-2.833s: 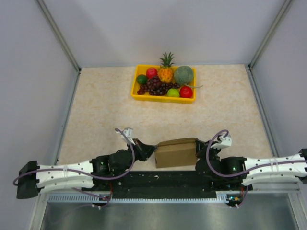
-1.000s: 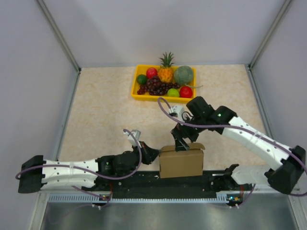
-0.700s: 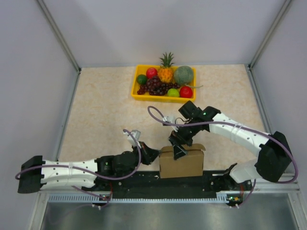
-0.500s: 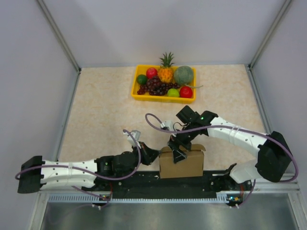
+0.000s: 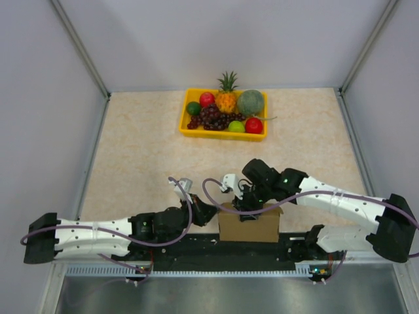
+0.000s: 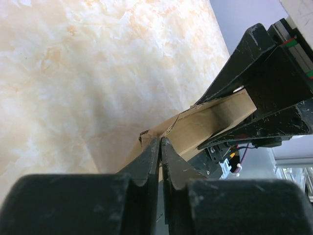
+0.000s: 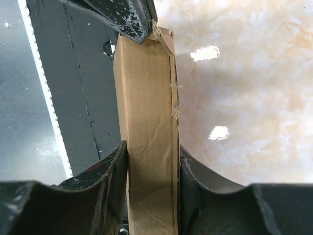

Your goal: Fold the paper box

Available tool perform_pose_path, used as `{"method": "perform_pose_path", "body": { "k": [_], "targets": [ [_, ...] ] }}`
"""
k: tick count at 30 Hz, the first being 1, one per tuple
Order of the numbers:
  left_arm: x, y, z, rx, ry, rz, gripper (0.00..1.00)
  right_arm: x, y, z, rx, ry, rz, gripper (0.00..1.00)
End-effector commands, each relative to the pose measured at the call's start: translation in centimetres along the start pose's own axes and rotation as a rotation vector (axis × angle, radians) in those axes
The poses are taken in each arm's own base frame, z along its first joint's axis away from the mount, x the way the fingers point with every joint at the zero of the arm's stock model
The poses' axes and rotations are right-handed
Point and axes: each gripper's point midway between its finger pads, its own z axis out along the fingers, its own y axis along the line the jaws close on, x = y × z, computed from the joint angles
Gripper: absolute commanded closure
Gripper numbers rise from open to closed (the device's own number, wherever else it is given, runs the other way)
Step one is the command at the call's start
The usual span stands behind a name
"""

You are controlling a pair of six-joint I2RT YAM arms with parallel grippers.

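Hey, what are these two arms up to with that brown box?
They are folding a paper box that stands upright at the near edge of the table. The left gripper pinches its left corner. The right gripper reaches in from above, fingers pressed against both sides of the box's top. The yellow fruit tray sits apart at the back.

1. The top camera sits high above and behind both arms. It looks down and forward from far off, taking in the whole table [image 5: 131, 144] as far as the fruit tray [image 5: 222, 135].
2. The left wrist camera looks along the left gripper [image 6: 156, 140], low over the table and very close to the cardboard box [image 6: 215, 116].
3. The right wrist camera looks steeply down past the right gripper [image 7: 151, 149], close in.
4. All three views share the box, and each wrist view catches the other gripper.
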Motion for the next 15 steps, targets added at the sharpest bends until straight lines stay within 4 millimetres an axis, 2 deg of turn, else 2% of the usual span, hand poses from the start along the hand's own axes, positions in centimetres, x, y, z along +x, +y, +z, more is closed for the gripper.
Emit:
{"method": "perform_pose_path", "body": {
  "k": [1, 5, 6, 7, 8, 9, 10, 11, 12, 13, 14, 15],
  "targets": [
    [-0.2, -0.5, -0.4, 0.012, 0.008, 0.057, 0.88, -5.6, -2.4, -2.4, 0.189, -0.157, -0.145, 0.74],
    [-3.1, -1.8, -0.9, 0.018, -0.073, 0.08, 0.63, -8.0, -3.5, -4.2, 0.283, -0.193, -0.248, 0.82],
    [-4.7, -3.3, -1.5, 0.052, -0.108, 0.104, 0.59, -8.3, -4.3, -4.7, 0.33, -0.192, -0.269, 0.83],
    [-5.5, -2.7, -1.8, 0.012, -0.128, 0.135, 0.54, -8.6, -4.9, -4.8, 0.362, -0.189, -0.285, 0.83],
    [-6.3, -2.6, -2.1, -0.007, -0.143, 0.151, 0.46, -9.2, -5.4, -5.2, 0.387, -0.187, -0.333, 0.83],
    [-8.2, -3.6, -2.8, -0.007, -0.175, 0.168, 0.34, -9.6, -6.3, -5.4, 0.423, -0.181, -0.349, 0.83],
    [-8.9, -2.2, -3.1, -0.075, -0.17, 0.214, 0.33, -10.0, -6.8, -5.3, 0.437, -0.174, -0.363, 0.83],
    [-9.7, -2.2, -3.3, -0.082, -0.166, 0.235, 0.32, -10.6, -7.7, -5.1, 0.449, -0.166, -0.392, 0.83],
    [-11.4, -3.0, -3.9, -0.078, -0.177, 0.261, 0.3, -11.1, -8.7, -5.2, 0.457, -0.173, -0.401, 0.83],
    [-13.4, -1.7, -4.0, -0.138, -0.21, 0.257, 0.29, -11.5, -9.3, -5.2, 0.466, -0.178, -0.42, 0.83],
    [-13.1, -1.5, -4.2, -0.124, -0.157, 0.273, 0.28, -11.6, -10.3, -4.7, 0.471, -0.157, -0.455, 0.84],
    [-14.5, -1.5, -4.6, -0.126, -0.173, 0.302, 0.28, -11.9, -11.0, -4.7, 0.466, -0.163, -0.46, 0.84]
  ]
}}
